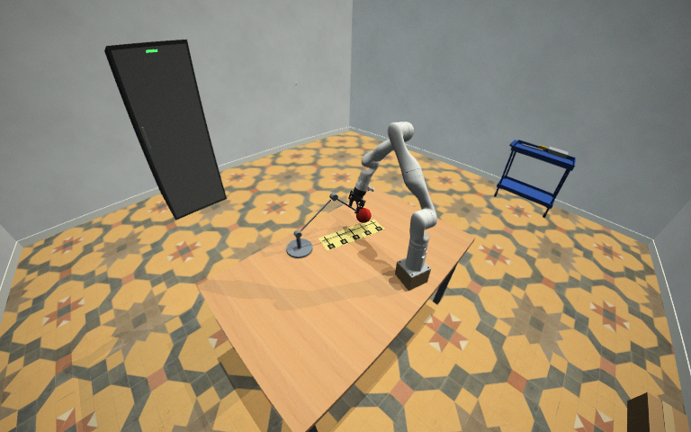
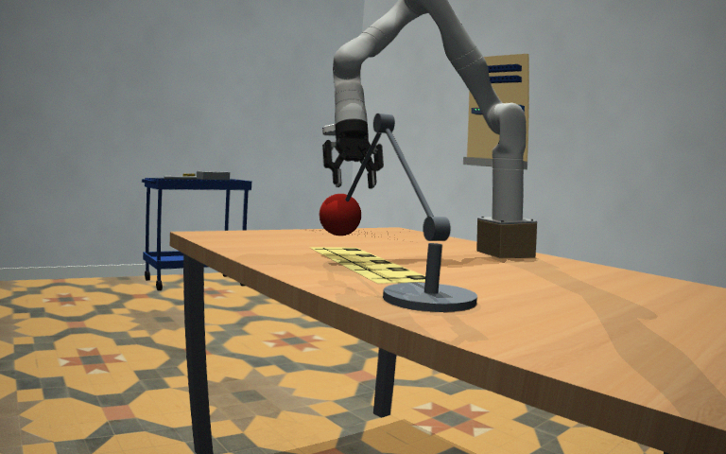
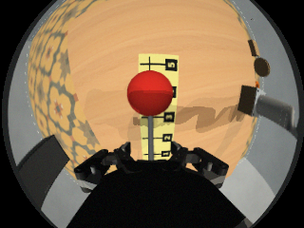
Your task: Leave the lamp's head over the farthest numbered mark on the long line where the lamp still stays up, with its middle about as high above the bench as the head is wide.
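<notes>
The lamp has a round grey base (image 1: 299, 248) (image 2: 429, 296), two thin grey arms and a red ball head (image 1: 363, 215) (image 2: 339, 214) (image 3: 150, 91). The head hangs above the yellow strip of numbered marks (image 1: 352, 236) (image 2: 370, 264) (image 3: 166, 64), toward its far end from the base, roughly over the second-farthest mark in the wrist view. My gripper (image 1: 358, 204) (image 2: 354, 179) (image 3: 150, 146) is open. Its fingers stand on either side of the lamp's upper arm (image 2: 359, 175), just above the head, not touching it.
The wooden bench (image 1: 310, 316) (image 2: 579, 315) carries the lamp, the strip and the robot's base (image 1: 412, 274) (image 2: 506, 236). A blue cart (image 1: 534, 168) (image 2: 194, 219) stands on the floor beyond the bench. A dark cabinet stands by the wall.
</notes>
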`<state>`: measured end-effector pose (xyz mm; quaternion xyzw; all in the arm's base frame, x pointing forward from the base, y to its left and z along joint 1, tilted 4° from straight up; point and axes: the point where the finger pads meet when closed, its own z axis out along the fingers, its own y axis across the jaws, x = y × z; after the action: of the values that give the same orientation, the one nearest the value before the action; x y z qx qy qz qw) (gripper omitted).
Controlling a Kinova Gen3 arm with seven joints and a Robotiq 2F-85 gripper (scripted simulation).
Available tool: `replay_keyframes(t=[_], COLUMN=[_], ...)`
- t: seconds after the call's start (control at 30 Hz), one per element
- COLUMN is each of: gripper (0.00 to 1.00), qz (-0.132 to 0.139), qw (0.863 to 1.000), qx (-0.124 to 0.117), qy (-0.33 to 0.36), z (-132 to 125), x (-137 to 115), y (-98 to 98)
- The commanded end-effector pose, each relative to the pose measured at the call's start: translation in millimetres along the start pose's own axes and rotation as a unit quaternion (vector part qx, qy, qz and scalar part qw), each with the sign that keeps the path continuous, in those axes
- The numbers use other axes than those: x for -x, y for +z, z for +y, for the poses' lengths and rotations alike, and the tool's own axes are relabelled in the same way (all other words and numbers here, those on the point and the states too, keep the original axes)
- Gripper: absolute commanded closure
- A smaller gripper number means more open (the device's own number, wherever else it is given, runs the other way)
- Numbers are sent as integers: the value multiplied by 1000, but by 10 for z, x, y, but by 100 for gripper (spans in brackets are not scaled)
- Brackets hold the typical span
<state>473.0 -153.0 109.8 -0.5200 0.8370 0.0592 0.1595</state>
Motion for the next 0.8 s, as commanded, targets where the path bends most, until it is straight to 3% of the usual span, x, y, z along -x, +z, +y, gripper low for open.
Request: replay_keyframes(t=[0.0,0.77], gripper=[0,0], qz=[0,0], qw=[1000,1000], qx=[-1,-1], qy=[3,0], z=[-4,-6], x=[-21,-1], y=[-9,-9])
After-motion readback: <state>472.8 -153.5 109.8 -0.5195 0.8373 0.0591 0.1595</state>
